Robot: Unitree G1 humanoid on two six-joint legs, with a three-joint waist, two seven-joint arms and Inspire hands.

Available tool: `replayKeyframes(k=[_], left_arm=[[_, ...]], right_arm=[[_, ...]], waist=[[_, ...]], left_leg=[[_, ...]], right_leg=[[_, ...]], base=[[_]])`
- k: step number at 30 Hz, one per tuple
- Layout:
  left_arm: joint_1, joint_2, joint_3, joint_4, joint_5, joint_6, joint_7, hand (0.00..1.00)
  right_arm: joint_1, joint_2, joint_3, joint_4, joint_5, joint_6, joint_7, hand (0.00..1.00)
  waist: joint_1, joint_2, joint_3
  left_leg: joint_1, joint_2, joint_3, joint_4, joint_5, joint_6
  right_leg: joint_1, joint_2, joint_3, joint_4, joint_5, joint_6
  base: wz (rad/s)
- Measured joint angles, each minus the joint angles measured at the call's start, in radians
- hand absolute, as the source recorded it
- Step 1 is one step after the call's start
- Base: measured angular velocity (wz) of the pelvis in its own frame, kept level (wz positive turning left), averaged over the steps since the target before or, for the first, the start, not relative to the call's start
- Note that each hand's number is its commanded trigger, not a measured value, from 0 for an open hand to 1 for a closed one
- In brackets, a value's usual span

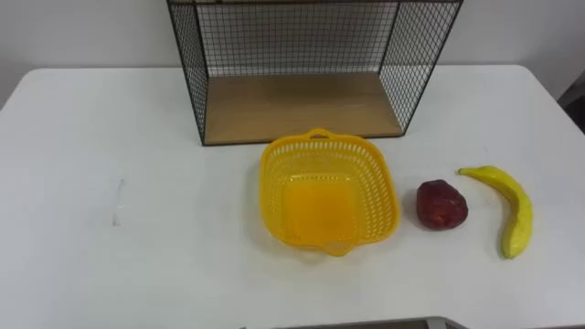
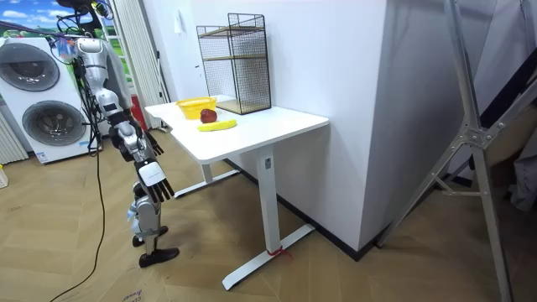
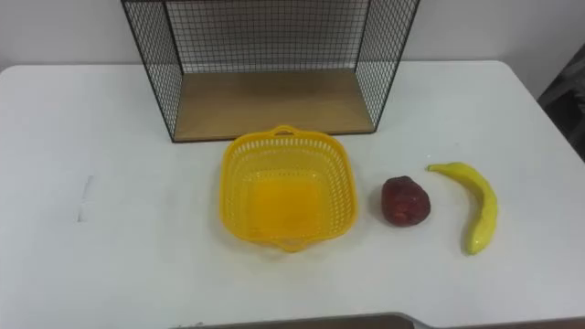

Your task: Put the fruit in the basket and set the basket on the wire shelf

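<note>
The yellow basket (image 1: 375,183) sits on the white table (image 1: 110,137) with its open side up. It has lots of little holes in its walls and a small handle on the far rim and on the near rim. There is no fruit in it yet.

Just to the right of the basket lies a dark red fruit (image 1: 442,205). It is near the basket but does not touch it. A bit further right of the basket lies a yellow banana (image 1: 514,206). Its stem end points back toward the red fruit, and the two are apart.

Right behind the basket stands the black wire shelf (image 1: 302,105). It has a wooden board at the bottom, and its open front faces the basket. The far rim of the basket is almost at the edge of that board.

Well to the left of the basket there is a thin grey mark (image 1: 117,201) on the table. It is too faint to tell what it is.

In the room view the robot stands at the long side of the table, on the basket's side. Its right hand (image 2: 156,181) hangs down low, below the table top and away from the basket. The fingers are straight and a little apart, and they hold nothing. Behind the robot stand two washing machines (image 2: 38,101).
</note>
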Motion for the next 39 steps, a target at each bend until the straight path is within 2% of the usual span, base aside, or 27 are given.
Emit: replayKeyframes(k=[7, 11, 15, 16, 21, 26, 28, 32, 36, 38, 39], left_arm=[[0.001, 0.008, 0.007, 0.054, -0.057, -0.019, -0.012, 0.00], [-0.001, 0.007, 0.024, 0.076, -0.062, -0.017, -0.017, 0.00], [-0.003, 0.004, 0.049, 0.104, -0.072, -0.009, -0.017, 0.00], [0.000, 0.004, 0.049, 0.105, -0.084, -0.007, -0.017, 0.00], [0.004, 0.000, 0.051, 0.104, -0.138, 0.004, -0.017, 0.00], [0.004, -0.008, 0.059, 0.104, -0.180, -0.006, -0.021, 0.00], [0.012, -0.010, 0.061, 0.109, -0.180, -0.021, -0.025, 0.00], [0.024, -0.010, 0.100, 0.109, -0.180, -0.023, -0.026, 0.00], [0.040, -0.007, 0.166, 0.107, -0.179, -0.026, -0.025, 0.00], [0.043, -0.004, 0.198, 0.105, -0.176, -0.028, -0.025, 0.00], [0.050, 0.001, 0.209, 0.100, -0.176, -0.029, -0.024, 0.00]], right_arm=[[0.005, 0.002, -0.015, 0.021, 0.052, -0.017, 0.019, 0.00], [0.002, 0.002, -0.017, 0.040, 0.126, -0.017, 0.020, 0.00], [0.003, 0.010, -0.058, 0.040, 0.165, -0.014, 0.021, 0.00], [0.002, 0.010, -0.058, 0.040, 0.173, -0.014, 0.021, 0.00], [0.003, 0.011, -0.061, 0.040, 0.237, -0.014, 0.019, 0.00], [0.003, 0.023, -0.103, 0.039, 0.400, -0.017, 0.009, 0.00], [0.010, 0.027, -0.148, 0.032, 0.521, -0.018, 0.002, 0.00], [0.020, 0.026, -0.252, -0.016, 0.756, -0.029, -0.025, 0.00], [0.033, 0.031, -0.429, -0.051, 1.117, -0.030, -0.079, 0.00], [0.040, 0.029, -0.527, -0.101, 1.199, -0.033, -0.115, 0.00], [0.042, 0.027, -0.578, -0.129, 1.236, -0.046, -0.149, 0.00]], waist=[[0.000, -0.001, 0.0031], [0.001, -0.005, 0.0047], [0.000, -0.005, 0.0051], [0.001, -0.009, 0.0072], [-0.001, -0.005, 0.0052], [-0.003, 0.003, 0.0015], [-0.013, 0.005, 0.0020], [-0.036, 0.008, -0.0004], [-0.080, 0.003, -0.0040], [-0.093, 0.004, -0.0035], [-0.098, 0.003, -0.0037]], left_leg=[[0.013, 0.001, 0.000, -0.002, 0.000, 0.000], [0.015, 0.001, 0.001, -0.007, 0.000, 0.000], [0.016, 0.001, 0.001, -0.008, 0.000, 0.000], [0.018, 0.001, 0.002, -0.009, 0.000, 0.000], [0.020, 0.002, 0.003, -0.012, 0.000, 0.000], [0.019, 0.003, 0.000, -0.007, 0.000, 0.000], [0.019, 0.002, 0.002, -0.008, 0.000, 0.000], [0.019, 0.004, 0.016, -0.014, 0.000, 0.000], [0.026, 0.004, 0.027, -0.014, 0.000, 0.000], [0.031, 0.004, 0.033, -0.014, 0.000, 0.000], [0.036, 0.004, 0.044, -0.015, 0.000, 0.000]], right_leg=[[0.016, 0.003, 0.007, -0.019, 0.005, -0.001], [0.014, 0.004, 0.011, -0.016, 0.005, -0.001], [0.016, 0.004, 0.011, -0.014, 0.006, 0.000], [0.016, 0.004, 0.011, -0.013, 0.006, 0.000], [0.017, 0.005, 0.010, -0.012, 0.012, -0.001], [0.017, 0.006, 0.012, -0.010, 0.014, -0.002], [0.015, 0.006, 0.013, -0.009, 0.014, -0.002], [0.006, 0.009, 0.034, -0.007, 0.014, -0.002], [0.010, 0.009, 0.038, -0.008, 0.014, -0.002], [0.009, 0.010, 0.043, -0.007, 0.014, -0.002], [0.010, 0.011, 0.053, -0.004, 0.014, -0.002]], base=[[-0.02], [-0.02], [0.00], [0.00], [0.00], [0.00], [0.00], [-0.11], [-0.03], [-0.15], [-0.27]])
